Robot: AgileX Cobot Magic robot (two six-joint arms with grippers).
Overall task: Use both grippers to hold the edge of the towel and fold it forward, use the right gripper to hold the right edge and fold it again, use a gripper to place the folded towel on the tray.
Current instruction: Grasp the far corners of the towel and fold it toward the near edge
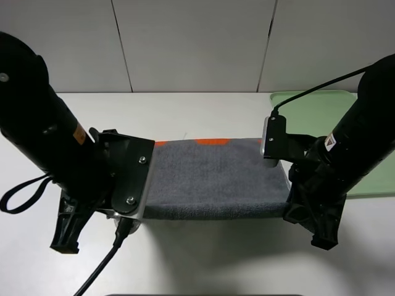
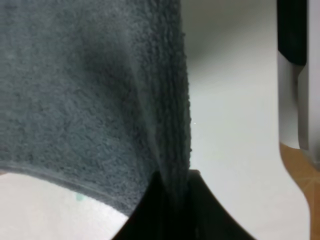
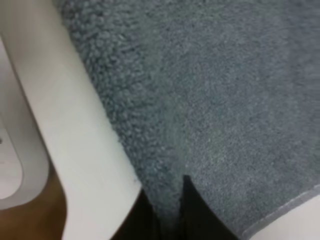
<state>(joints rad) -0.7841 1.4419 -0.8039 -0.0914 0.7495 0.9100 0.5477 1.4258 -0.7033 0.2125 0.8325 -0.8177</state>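
A grey towel (image 1: 213, 179) lies across the middle of the white table, an orange strip showing at its far edge. My left gripper (image 2: 172, 200) is shut on the towel's left near edge; the cloth (image 2: 100, 100) is pinched between its dark fingers. My right gripper (image 3: 170, 210) is shut on the towel's right near edge, with the cloth (image 3: 210, 100) rising between its fingers. In the exterior high view both grippers are at the towel's near corners. The near edge is lifted well off the table. The green tray (image 1: 321, 108) sits at the far right.
The left arm (image 1: 80, 172) and right arm (image 1: 333, 179) flank the towel. A black cable (image 1: 105, 262) runs along the table near the front left. The table's edge and a brown floor show in the left wrist view (image 2: 300, 165).
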